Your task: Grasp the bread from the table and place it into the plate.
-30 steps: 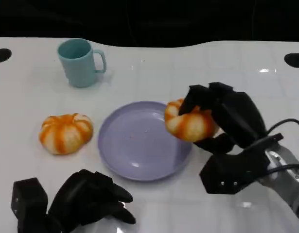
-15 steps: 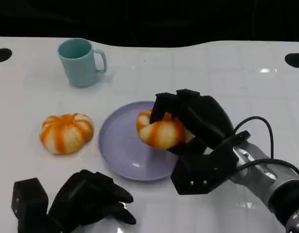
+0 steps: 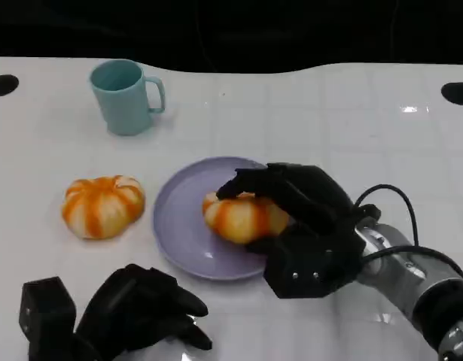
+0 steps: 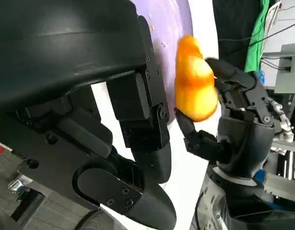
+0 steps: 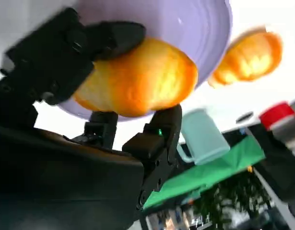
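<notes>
**Bread held over the plate by the right hand**

Head view: the right hand [image 3: 303, 218] comes in from the lower right of the frame and grips an orange-and-white striped bread roll [image 3: 242, 216], its fingers [image 3: 250, 183] curved over the top of the roll and more of the hand beneath it. The roll sits over the right part of the lilac plate [image 3: 178, 218], at or just above its surface (contact cannot be told from this angle). A second striped roll [image 3: 102, 205] lies on the white table [image 3: 329, 113] left of centre, just beside the plate's left rim and apart from it. A teal mug [image 3: 124, 96] stands upright at the upper left, handle to the right. The left hand [image 3: 141, 308] rests at the lower left, fingers curled inward with nothing in them.

Left wrist view: the left hand's black shell and curled fingers [image 4: 142, 124] take up the left and middle of the frame. Beyond them, right of centre, the bread roll [image 4: 195, 81] shows against the plate [image 4: 169, 24], with the right hand [image 4: 233, 105] clasping it from the right side.

Right wrist view: the right hand's fingers [image 5: 109, 38] close over the bread roll [image 5: 142, 79] at centre, a lower part of the hand pressing from below. The plate [image 5: 200, 28] lies behind it across the top, the second roll [image 5: 250, 55] at the upper right, the mug [image 5: 202, 136] right of centre.
</notes>
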Motion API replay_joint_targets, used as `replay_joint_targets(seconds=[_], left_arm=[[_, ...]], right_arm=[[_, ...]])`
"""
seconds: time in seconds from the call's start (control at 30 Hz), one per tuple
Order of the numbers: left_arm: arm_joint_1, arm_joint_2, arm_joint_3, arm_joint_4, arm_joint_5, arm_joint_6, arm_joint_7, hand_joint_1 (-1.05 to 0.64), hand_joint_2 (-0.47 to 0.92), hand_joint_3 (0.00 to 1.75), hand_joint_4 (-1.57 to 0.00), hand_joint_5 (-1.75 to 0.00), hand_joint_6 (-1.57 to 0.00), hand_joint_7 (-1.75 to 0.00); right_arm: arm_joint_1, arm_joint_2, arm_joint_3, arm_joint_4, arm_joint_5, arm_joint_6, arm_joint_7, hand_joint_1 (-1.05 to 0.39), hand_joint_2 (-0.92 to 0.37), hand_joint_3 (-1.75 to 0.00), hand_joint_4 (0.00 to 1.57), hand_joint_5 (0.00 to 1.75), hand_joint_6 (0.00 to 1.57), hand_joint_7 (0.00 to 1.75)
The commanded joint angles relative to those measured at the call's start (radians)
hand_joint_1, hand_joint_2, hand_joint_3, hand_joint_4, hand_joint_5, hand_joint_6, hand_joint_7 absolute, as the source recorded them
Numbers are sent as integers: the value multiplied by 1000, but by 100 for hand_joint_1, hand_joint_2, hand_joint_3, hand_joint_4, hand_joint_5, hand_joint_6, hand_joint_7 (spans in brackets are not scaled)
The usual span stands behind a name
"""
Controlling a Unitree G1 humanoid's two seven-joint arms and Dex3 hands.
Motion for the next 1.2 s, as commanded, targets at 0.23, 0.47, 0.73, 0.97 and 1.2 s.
replay_joint_targets(seconds=[0.23,0.47,0.73,0.97,1.2], left_arm=[[9,13,-1,-2,-4,-12,-8,-104,77,0,-157,-16,-154,0],[8,11,-2,-6,-4,-6,-4,-105,76,0,-157,-17,-154,0],[7,6,-1,-6,-10,0,-9,-104,76,0,-157,-16,-153,0],[9,4,-6,-15,-3,-2,-1,-104,76,0,-157,-16,-153,0],[16,7,-10,-28,1,-3,4,-104,77,0,-157,-15,-154,0]], right_arm=[[33,-54,11,-134,8,79,146,-78,-92,-31,9,57,24,1],[75,-84,4,-217,13,112,177,-86,-92,-35,7,54,21,0],[165,-144,-36,-362,71,92,233,-85,-92,-37,10,54,23,2],[304,-163,-122,-498,184,46,222,-71,-92,-32,32,71,48,14],[474,-149,-211,-621,402,16,299,-55,-92,-24,64,165,68,70]])
